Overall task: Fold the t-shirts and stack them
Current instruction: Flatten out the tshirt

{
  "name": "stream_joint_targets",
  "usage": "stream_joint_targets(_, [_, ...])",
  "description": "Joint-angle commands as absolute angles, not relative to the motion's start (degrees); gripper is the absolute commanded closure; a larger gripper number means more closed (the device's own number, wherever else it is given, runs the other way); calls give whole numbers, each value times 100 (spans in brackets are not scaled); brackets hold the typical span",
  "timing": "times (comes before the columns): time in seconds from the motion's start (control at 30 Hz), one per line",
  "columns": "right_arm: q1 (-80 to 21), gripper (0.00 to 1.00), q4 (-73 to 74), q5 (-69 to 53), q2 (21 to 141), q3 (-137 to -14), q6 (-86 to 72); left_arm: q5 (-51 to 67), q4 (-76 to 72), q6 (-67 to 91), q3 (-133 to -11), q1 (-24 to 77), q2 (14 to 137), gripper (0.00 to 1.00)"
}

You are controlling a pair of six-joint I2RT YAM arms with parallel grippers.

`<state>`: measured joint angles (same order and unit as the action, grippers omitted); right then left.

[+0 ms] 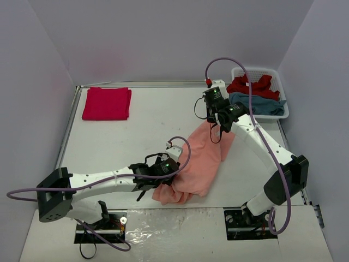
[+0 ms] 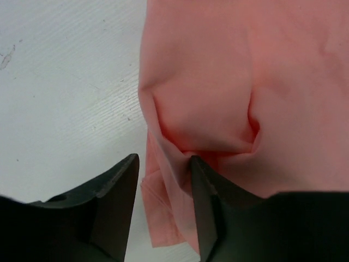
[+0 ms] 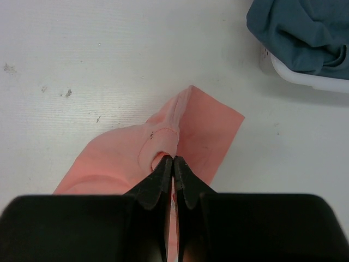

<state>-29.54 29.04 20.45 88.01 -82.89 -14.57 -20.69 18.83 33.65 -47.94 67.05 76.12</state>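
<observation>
A white bench (image 1: 152, 125) seen from above, with two robot arms reaching in from its near edge. A salmon t-shirt (image 1: 202, 158) lies rumpled near the middle of the bench, stretched on a slant between the two arms.

The right fingers (image 3: 161, 180) are clenched tight on a pinch of the salmon t-shirt (image 3: 125, 158) at its far end, where the cloth rises off the bench toward them. The left fingers (image 2: 117, 191) stand apart at the shirt's near end, straddling a folded edge of the salmon cloth (image 2: 218, 82). One finger seems to press against the fold, though the close view does not make clear whether the cloth is actually gripped.

A folded red t-shirt (image 1: 106, 103) lies flat at the far left corner of the bench, well apart from the arms. At the far right, a white slotted basket (image 1: 256, 69) holds a crumpled red t-shirt (image 1: 251, 86) and a teal t-shirt (image 1: 262, 103) draped over its near rim.
</observation>
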Motion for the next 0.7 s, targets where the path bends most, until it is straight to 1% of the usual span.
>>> stream_joint_targets(0.0, [-2909,100,2848,2153,8719,-8244,-1450,-1960,1696,3437,-4799,6671,7646,62])
stream_joint_targets(0.1, [-2909,100,2839,2162,8693,-8218,-1450,-1977,1714,3437,-4790,6671,7585,80])
stream_joint_targets(0.13, [-2909,100,2839,2153,8684,-8218,-1450,-2004,1723,3437,-4799,6671,7533,88])
stream_joint_targets(0.2, [-2918,100,2830,2162,8666,-8209,-1450,-2056,1792,3436,-4842,6671,7497,97])
stream_joint_targets(0.43, [-2909,100,2821,2162,8640,-8165,-1433,-2320,2126,3340,-5062,6662,7365,97])
stream_joint_targets(0.57, [-2909,100,2813,2162,8640,-8200,-1424,-2688,2530,3252,-5421,6592,7278,98])
stream_joint_targets(0.67, [-2900,100,2813,2180,8701,-8331,-1424,-3250,3109,3147,-5764,6434,7076,98])
